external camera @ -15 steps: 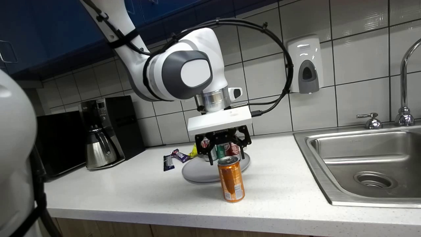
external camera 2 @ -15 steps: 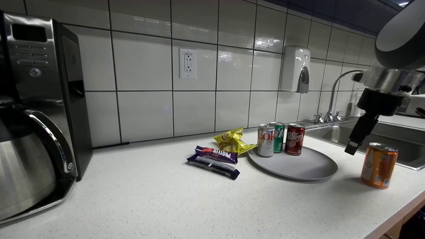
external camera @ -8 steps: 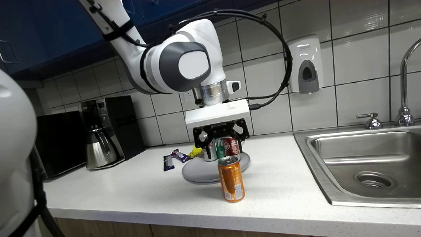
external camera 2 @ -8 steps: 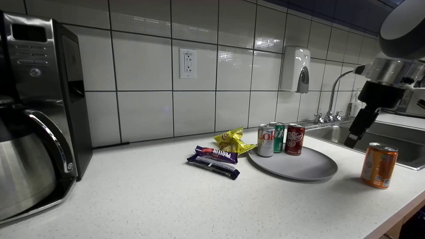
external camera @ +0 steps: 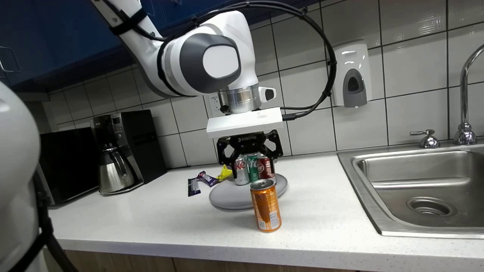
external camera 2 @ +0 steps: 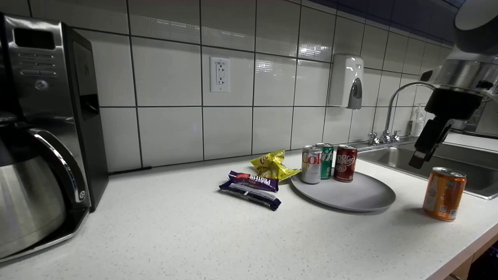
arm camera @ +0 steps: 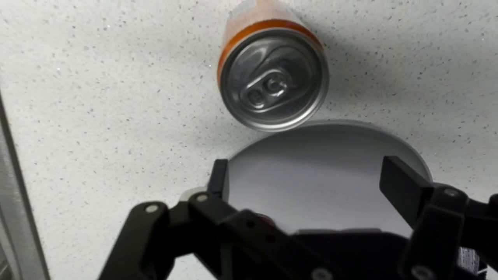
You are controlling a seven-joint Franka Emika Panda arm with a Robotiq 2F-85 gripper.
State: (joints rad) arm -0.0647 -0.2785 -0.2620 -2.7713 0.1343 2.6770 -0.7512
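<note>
A white speckled worktop (external camera: pixel 151 219) runs along a wall (external camera: pixel 416 62) of pale tiles with dark joints, beneath blue cupboards (external camera: pixel 60 34). A steel sink (external camera: pixel 365 189) with a curved tap (external camera: pixel 464 102) is let into it at one end, a coffee maker (external camera: pixel 138 139) stands toward the other, and a soap dispenser (external camera: pixel 351 73) is fixed to the wall between them. An orange can (external camera: pixel 266 207) stands on the worktop near a grey plate (external camera 2: pixel 362 194), apart from it and closer to the front edge. The can is upright: its long axis is vertical, its lid (arm camera: pixel 288 62) faces up, and in the wrist view the pull tab (arm camera: pixel 268 89) lies slantwise across that lid. The gripper (arm camera: pixel 305 167) hangs above the worktop near the can, pointing downward, its fingers (arm camera: pixel 404 186) spread wide and holding nothing. On the plate a silver can (external camera 2: pixel 311 169), a green can (external camera 2: pixel 327 161) and a dark red can (external camera 2: pixel 345 165) stand upright too.
</note>
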